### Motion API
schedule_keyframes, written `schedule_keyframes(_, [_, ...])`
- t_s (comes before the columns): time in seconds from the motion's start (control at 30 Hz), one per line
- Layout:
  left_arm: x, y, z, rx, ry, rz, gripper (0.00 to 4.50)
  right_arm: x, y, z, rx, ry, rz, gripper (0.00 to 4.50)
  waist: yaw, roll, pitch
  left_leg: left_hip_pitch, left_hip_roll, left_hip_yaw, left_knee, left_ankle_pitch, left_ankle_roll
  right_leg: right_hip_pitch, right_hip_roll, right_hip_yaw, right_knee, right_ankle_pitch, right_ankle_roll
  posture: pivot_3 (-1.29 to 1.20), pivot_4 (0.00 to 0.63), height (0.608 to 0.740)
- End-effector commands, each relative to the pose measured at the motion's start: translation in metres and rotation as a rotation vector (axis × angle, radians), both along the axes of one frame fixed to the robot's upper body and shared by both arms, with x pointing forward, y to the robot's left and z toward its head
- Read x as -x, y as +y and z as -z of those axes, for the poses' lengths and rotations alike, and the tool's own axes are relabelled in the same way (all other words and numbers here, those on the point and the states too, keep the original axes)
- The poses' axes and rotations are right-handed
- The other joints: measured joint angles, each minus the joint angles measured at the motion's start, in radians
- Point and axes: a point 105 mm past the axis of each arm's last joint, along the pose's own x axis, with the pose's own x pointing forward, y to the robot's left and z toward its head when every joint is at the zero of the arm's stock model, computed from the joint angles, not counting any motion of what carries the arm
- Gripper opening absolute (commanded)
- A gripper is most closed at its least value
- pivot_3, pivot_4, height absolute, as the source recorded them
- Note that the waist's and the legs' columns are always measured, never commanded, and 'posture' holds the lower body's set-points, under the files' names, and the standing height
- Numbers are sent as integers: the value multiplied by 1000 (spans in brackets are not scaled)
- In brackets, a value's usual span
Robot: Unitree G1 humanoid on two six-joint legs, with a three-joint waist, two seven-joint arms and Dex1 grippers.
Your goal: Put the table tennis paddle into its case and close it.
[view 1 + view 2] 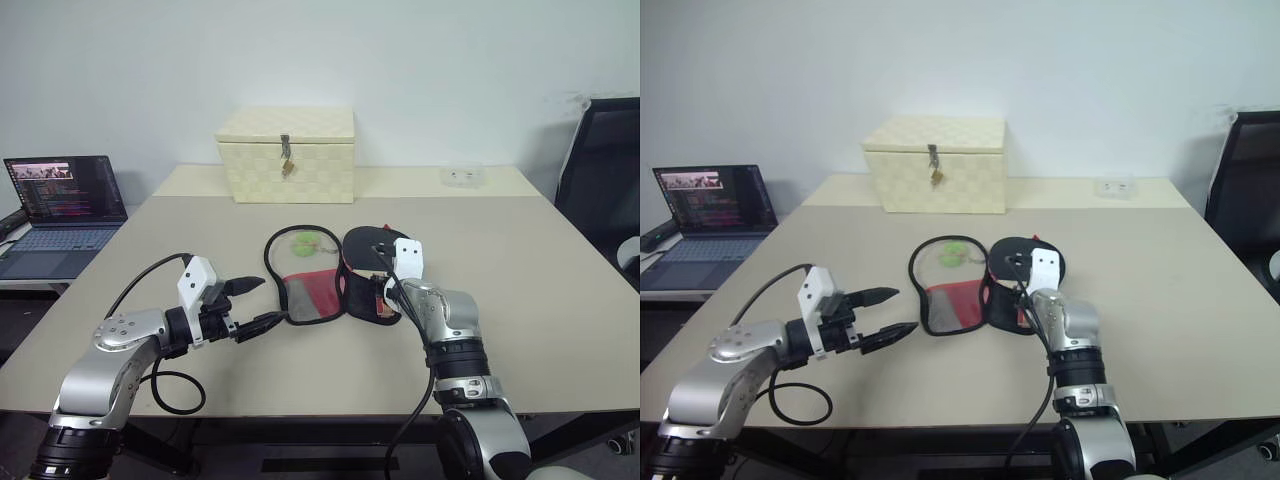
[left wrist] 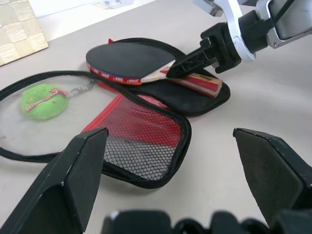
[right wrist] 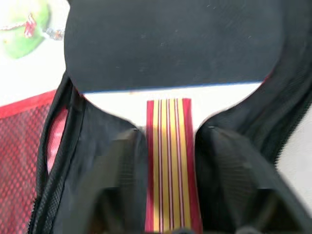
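Your table point(image 1: 560, 300) has bare room on both sides of the case point(image 2: 146, 146), which lies unzipped and spread flat mid-table. The table tennis paddle point(image 2: 129, 61) rests on its right half (handle toward you). Your right gripper point(image 3: 168, 146) straddles that handle, jaws apart; your left gripper point(image 1: 250, 305) hovers wide open beside the mesh flap.

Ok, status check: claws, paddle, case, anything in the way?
Left claw open, hovering near case flap. Right claw astride paddle handle, grip unclear. Paddle lies on open case, unzipped. Nothing in the way.
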Motion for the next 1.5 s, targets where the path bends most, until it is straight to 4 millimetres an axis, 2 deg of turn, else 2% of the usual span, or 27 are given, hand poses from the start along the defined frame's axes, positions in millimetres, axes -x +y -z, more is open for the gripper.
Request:
schedule_keyframes(0.03, [1,1,-15,-6,-60,4,4500,2,10,-22,-27,-96,1,4150,0,0,0,0,0,0,0,0,0,0,0,0,0,0,0,0,150,740])
schedule_keyframes(0.07, [1,1,-15,-6,-60,4,4500,3,10,-23,-25,-102,1,4475,0,0,0,0,0,0,0,0,0,0,0,0,0,0,0,0,150,740])
schedule_keyframes(0.17, [0,2,-14,-1,-58,-7,4500,8,16,-34,-10,-160,-54,4475,0,0,0,0,0,0,0,0,0,0,0,0,0,0,0,0,150,740])
schedule_keyframes(0.3, [0,2,-13,4,-56,-17,4500,14,22,-39,10,-197,-126,4475,-1,0,0,0,0,0,0,0,0,0,0,0,0,0,0,0,150,740])
schedule_keyframes(0.47, [-1,2,-12,2,-53,-20,4500,19,15,-5,60,-134,-129,4475,0,0,0,0,0,0,0,0,0,0,0,0,0,0,0,0,150,740])
schedule_keyframes(0.63, [-2,2,-12,-2,-53,-17,4500,15,6,11,118,-111,-94,4475,-1,0,0,0,0,0,0,0,0,0,0,0,0,0,0,0,150,740])
schedule_keyframes(0.8, [-2,2,-13,-7,-53,-17,4500,12,4,16,139,-116,-85,4475,-1,0,0,0,0,0,0,0,0,0,0,0,0,0,0,0,150,740])
schedule_keyframes(0.9, [-2,2,-13,-8,-52,-17,4500,13,3,20,167,-111,-67,3880,-1,0,0,0,0,0,0,0,0,1,0,0,0,0,0,0,150,740])
schedule_keyframes(1.13, [-2,2,-13,-7,-52,-16,4500,15,-4,23,176,-94,-12,1371,-1,0,0,0,0,0,0,0,0,0,0,0,0,0,0,0,150,740])
schedule_keyframes(1.17, [-2,2,-13,-6,-52,-15,4500,16,-6,23,176,-92,-1,1228,-1,0,0,0,0,0,0,0,0,1,0,0,0,0,0,0,150,740])
schedule_keyframes(1.5, [-4,0,-11,-7,-51,-9,4500,26,-15,22,154,-77,109,1230,7,0,0,0,0,-1,0,0,0,1,0,0,-1,0,0,0,150,740])
